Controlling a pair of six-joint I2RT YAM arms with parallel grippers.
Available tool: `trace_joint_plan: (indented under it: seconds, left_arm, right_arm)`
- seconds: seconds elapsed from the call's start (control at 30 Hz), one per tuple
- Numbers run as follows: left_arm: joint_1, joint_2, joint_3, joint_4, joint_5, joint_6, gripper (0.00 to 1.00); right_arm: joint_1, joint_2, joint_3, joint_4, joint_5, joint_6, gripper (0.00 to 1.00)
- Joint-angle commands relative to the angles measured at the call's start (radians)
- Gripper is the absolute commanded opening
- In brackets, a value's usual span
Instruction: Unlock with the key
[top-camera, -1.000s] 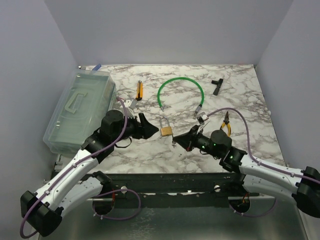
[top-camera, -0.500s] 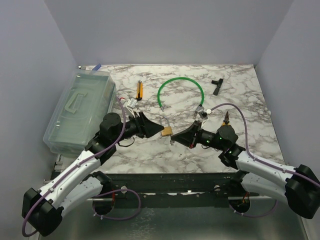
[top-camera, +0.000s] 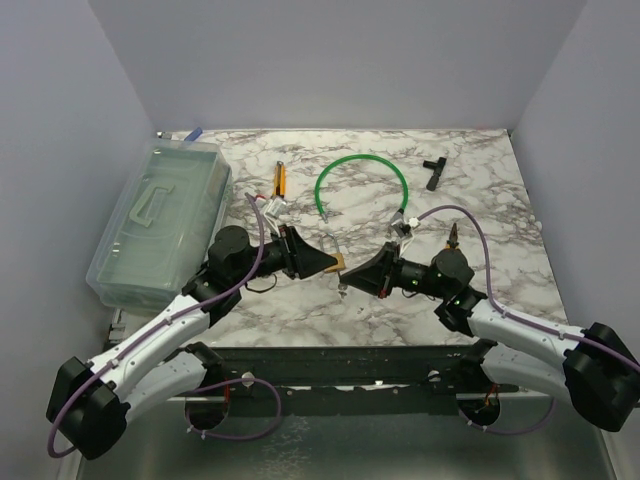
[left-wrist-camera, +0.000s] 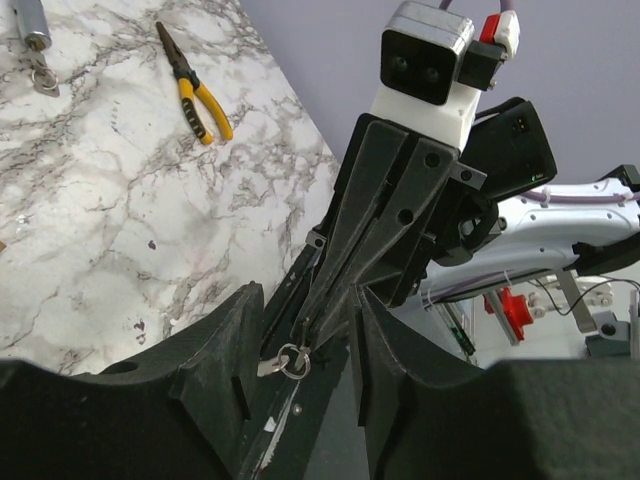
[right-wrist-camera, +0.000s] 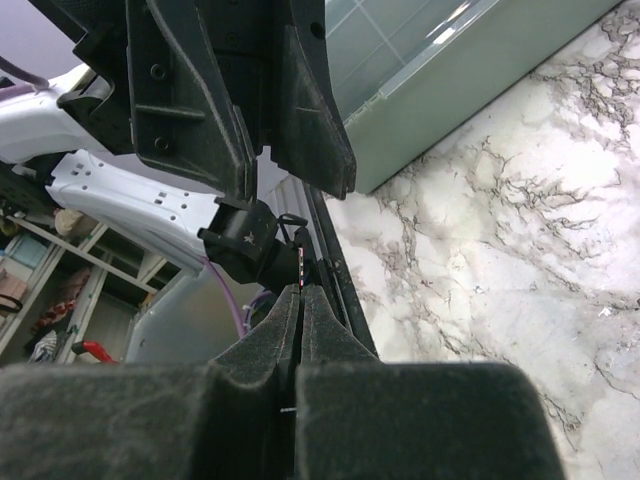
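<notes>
At centre, outstretched left hand (top-camera: 325, 262) facing right hand (top-camera: 349, 273), maybe pinching key (left-wrist-camera: 269, 367)

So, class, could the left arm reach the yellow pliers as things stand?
Probably not directly. The pliers lie on the table's right side, beyond the right gripper, which is shut on the key right between the left gripper's open fingers; that arm blocks the way.

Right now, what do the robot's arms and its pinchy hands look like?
Both the left arm and the right arm have white shells with chunky black joints. A purple cable runs along each. The left gripper and right gripper are matte black, with two flat fingers tapering to a point. Each wrist carries a small white camera box with a red plug.
</notes>
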Motion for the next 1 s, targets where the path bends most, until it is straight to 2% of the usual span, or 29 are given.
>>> trace_joint_plan:
  seconds: [0.0,0.43,0.67,0.8,0.93,0.97]
  left_arm:
    - [-0.029,0.033,-0.008,0.075,0.045,0.000,0.43]
    - [-0.063,0.071,-0.017,0.090,0.054,0.005,0.29]
    - [-0.066,0.064,-0.033,0.093,0.046,-0.002,0.26]
    - [-0.067,0.069,-0.037,0.098,0.042,-0.015,0.17]
    - [-0.067,0.074,-0.040,0.101,0.034,-0.027,0.00]
    - [-0.067,0.071,-0.042,0.102,0.023,-0.029,0.00]
  right_arm:
    - [-0.008,0.012,0.021,0.050,-0.035,0.010,0.00]
    - [-0.017,0.019,0.020,0.086,-0.051,0.036,0.00]
    - [-0.020,0.021,0.026,0.091,-0.052,0.041,0.00]
    - [-0.021,0.022,0.027,0.103,-0.056,0.048,0.00]
    - [-0.022,0.028,0.029,0.112,-0.057,0.053,0.00]
    - [-0.021,0.030,0.029,0.112,-0.055,0.055,0.00]
